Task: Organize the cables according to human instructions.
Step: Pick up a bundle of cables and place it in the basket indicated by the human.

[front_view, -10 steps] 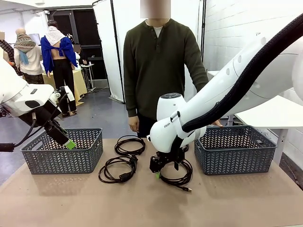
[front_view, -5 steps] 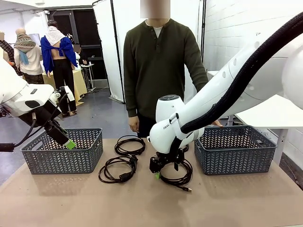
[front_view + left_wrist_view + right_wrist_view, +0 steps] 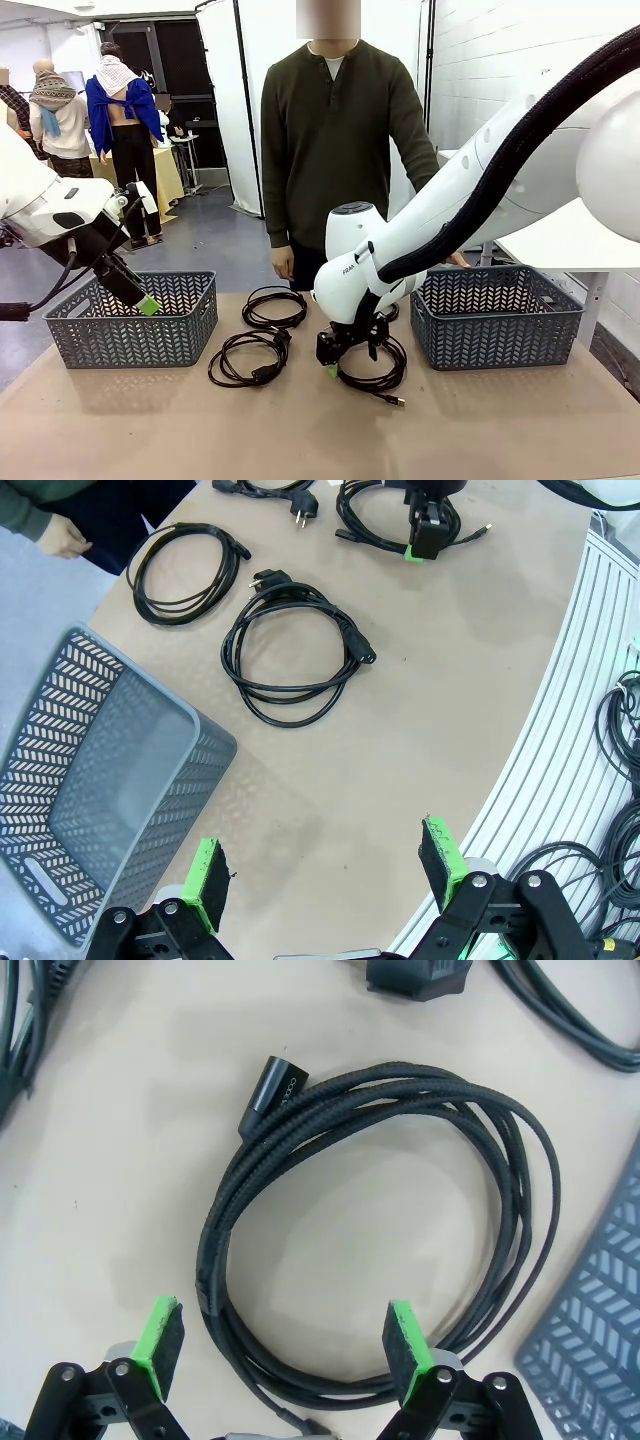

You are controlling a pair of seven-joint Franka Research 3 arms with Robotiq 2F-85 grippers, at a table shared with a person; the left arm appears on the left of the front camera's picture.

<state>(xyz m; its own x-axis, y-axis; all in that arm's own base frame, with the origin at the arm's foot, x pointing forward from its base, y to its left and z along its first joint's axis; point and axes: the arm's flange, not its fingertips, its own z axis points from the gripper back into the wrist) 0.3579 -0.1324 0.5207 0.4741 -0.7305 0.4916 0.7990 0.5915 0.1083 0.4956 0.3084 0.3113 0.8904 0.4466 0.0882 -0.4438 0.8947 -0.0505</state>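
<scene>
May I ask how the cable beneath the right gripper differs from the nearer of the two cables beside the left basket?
The braided cable has a woven jacket; the smooth cable a plain one. The braided cable ends in a slim straight plug; the smooth cable in a chunky one. The right gripper hovers open over the braided cable; no gripper is near the smooth cable. Both are black loose coils on the table.

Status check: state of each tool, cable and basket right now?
Left tool: open, empty, raised near left basket.
Right tool: open, low over braided cable, not gripping.
Braided cable: coiled, on table.
Near cable: coiled, on table.
Far cable: coiled, on table.
Fourth cable: on table, partly hidden.
Left basket: empty.
Right basket: looks empty.
</scene>
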